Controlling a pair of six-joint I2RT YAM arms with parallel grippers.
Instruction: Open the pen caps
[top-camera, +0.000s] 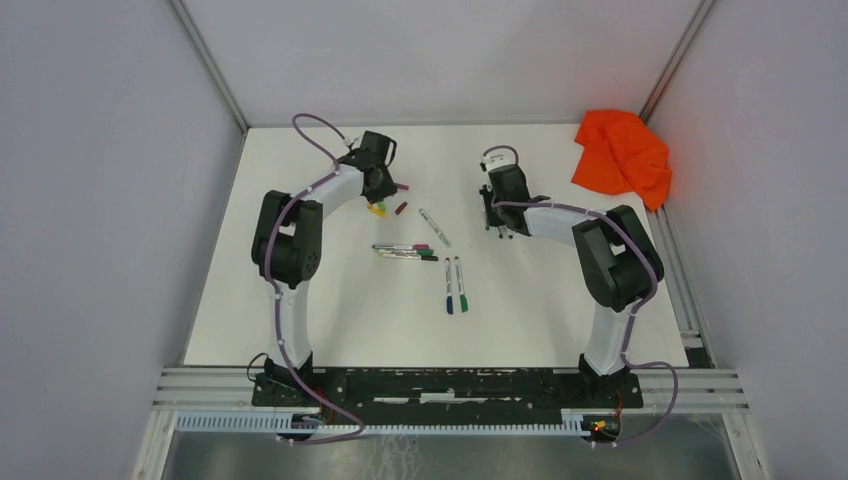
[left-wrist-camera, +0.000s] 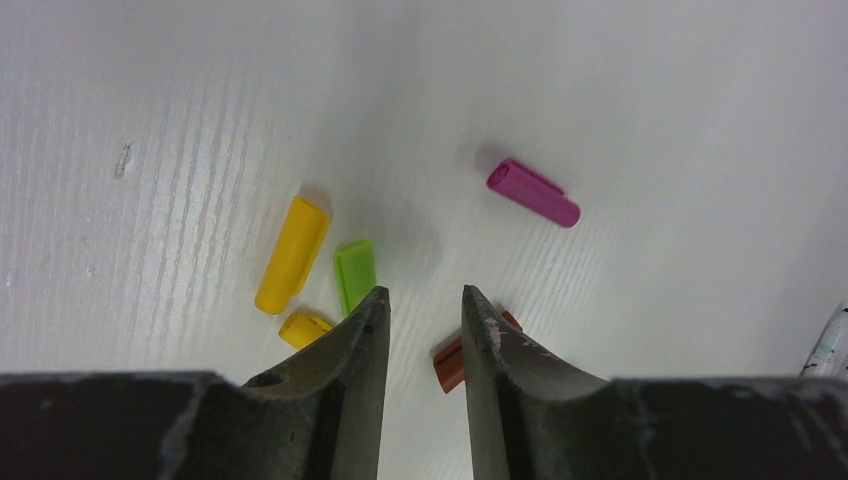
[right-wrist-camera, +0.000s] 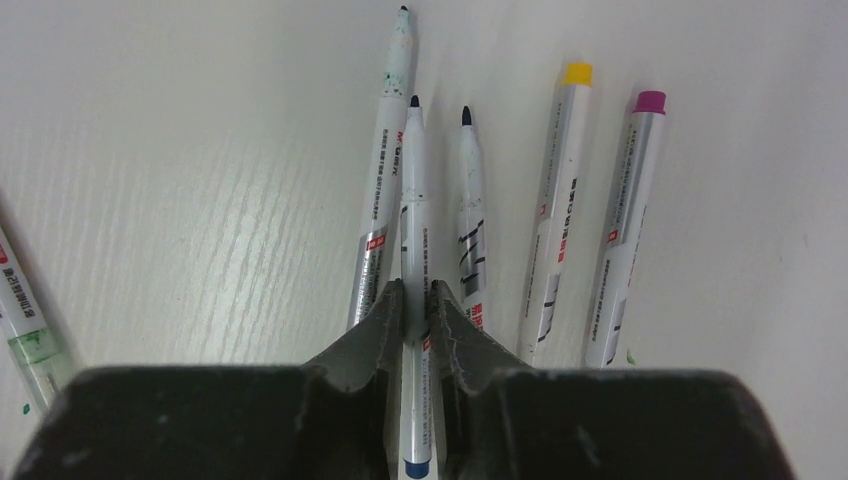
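Observation:
Loose pen caps lie on the white table under my left gripper (left-wrist-camera: 423, 292): a long yellow cap (left-wrist-camera: 292, 253), a short yellow cap (left-wrist-camera: 303, 327), a green cap (left-wrist-camera: 355, 272), a magenta cap (left-wrist-camera: 533, 193) and a dark red cap (left-wrist-camera: 448, 362) half hidden behind the right finger. That gripper is open and empty, just above them (top-camera: 378, 190). My right gripper (right-wrist-camera: 416, 287) is shut on an uncapped blue-ended pen (right-wrist-camera: 413, 180), low over the table (top-camera: 497, 213). Uncapped pens lie beside it, one yellow-ended (right-wrist-camera: 557, 200), one magenta-ended (right-wrist-camera: 625, 230).
Capped pens lie mid-table: a bundle (top-camera: 405, 250) and a blue and green pair (top-camera: 455, 285); a single pen (top-camera: 433, 227) there is uncapped. An orange cloth (top-camera: 622, 150) sits at the back right corner. Grey walls enclose the table on three sides.

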